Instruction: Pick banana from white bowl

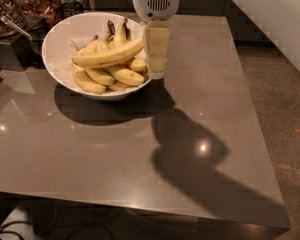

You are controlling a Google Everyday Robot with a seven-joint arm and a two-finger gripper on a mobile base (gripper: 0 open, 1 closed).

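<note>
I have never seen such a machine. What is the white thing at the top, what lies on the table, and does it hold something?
It is the end of a robot arm. Its gripper hangs at the rim of the white bowl, on the picture's right side. The single camera looks down on the table from one side. In the bowl lie smaller bananas, and the longest banana rests across them. Nothing is seen in the gripper.
</note>
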